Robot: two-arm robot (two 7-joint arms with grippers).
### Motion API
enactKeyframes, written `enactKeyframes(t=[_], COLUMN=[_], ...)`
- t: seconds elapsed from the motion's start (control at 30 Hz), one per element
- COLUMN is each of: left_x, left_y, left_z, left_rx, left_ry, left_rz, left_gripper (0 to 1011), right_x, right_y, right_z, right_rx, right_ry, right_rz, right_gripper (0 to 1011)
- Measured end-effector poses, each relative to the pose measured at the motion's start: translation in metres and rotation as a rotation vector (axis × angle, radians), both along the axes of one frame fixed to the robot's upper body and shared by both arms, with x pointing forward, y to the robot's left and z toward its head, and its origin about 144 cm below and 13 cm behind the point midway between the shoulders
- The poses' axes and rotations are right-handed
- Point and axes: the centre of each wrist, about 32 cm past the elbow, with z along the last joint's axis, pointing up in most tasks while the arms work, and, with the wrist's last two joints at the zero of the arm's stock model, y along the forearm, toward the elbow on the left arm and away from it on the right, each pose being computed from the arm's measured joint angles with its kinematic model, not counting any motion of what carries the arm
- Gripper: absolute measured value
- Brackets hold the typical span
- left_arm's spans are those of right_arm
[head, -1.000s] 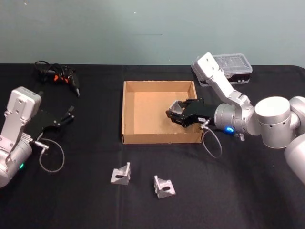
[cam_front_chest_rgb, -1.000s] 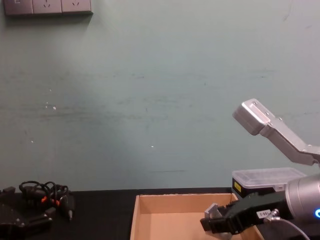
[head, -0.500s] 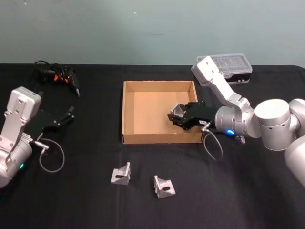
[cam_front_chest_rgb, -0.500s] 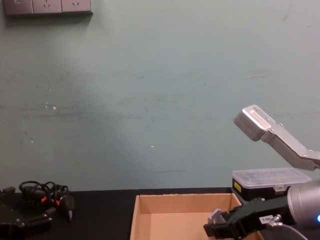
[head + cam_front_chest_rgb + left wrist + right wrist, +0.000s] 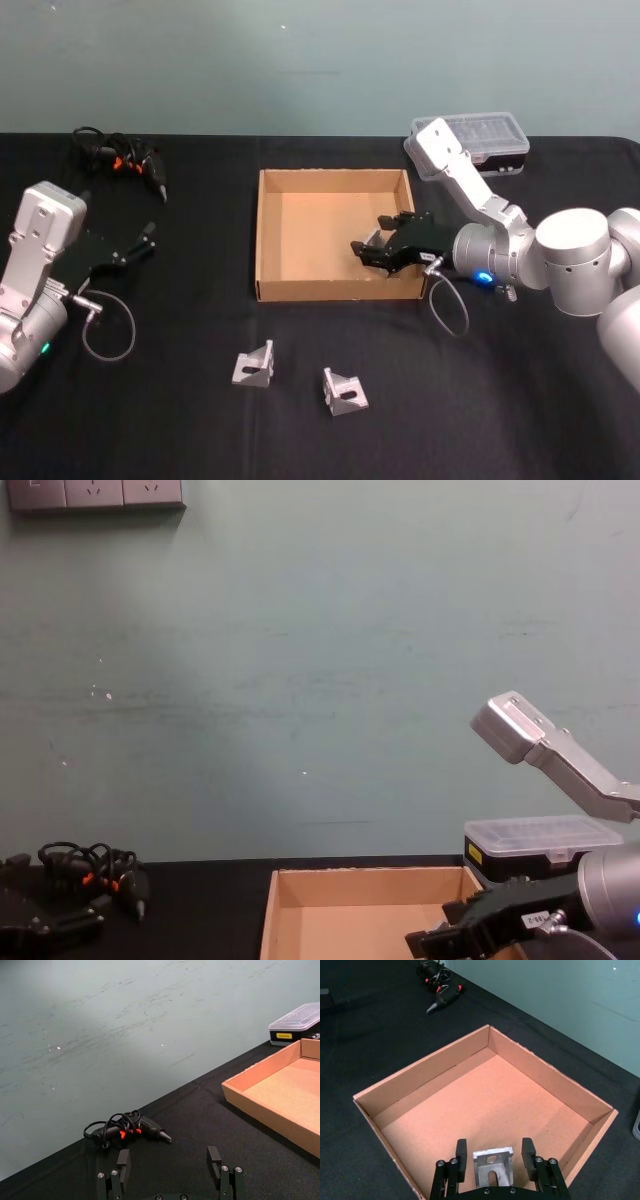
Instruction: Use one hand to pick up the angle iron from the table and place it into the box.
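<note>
On the black table (image 5: 200, 330) we saw the tan cardboard box (image 5: 420, 1077). Inside it the right gripper (image 5: 494, 1144) held its jaws wide, and a silvery slotted angle iron (image 5: 492, 1167) lay between them, touching neither. The left gripper (image 5: 148, 240) idled far left, fingers apart.

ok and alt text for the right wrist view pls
The right hand reaches into a tan box, its black fingers open on either side of a silver angle iron near one corner. Around the box is the black table, with a black and orange corded tool farther off by a pale green wall.
</note>
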Motion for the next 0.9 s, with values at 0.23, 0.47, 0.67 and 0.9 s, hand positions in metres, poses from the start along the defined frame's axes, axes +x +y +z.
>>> enactKeyframes(t=[0.23, 0.47, 0.67, 0.9], left_x=[0.0, 0.0, 0.0, 0.0], left_y=[0.0, 0.0, 0.0, 0.0], left_z=[0.0, 0.0, 0.0, 0.0], left_rx=[0.0, 0.0, 0.0, 0.0], left_ry=[0.0, 0.0, 0.0, 0.0], left_rz=[0.0, 0.0, 0.0, 0.0], left_gripper=[1000, 1000, 1000, 1000], right_x=[-0.002, -0.005, -0.01, -0.026], right_y=[-0.003, -0.006, -0.01, -0.016], right_z=[0.002, 0.003, 0.005, 0.015], right_rx=[0.012, 0.03, 0.051, 0.077], right_ry=[-0.022, -0.047, -0.081, -0.137], right_rz=[-0.009, -0.019, -0.022, -0.006], right_gripper=[864, 1000, 1000, 1000])
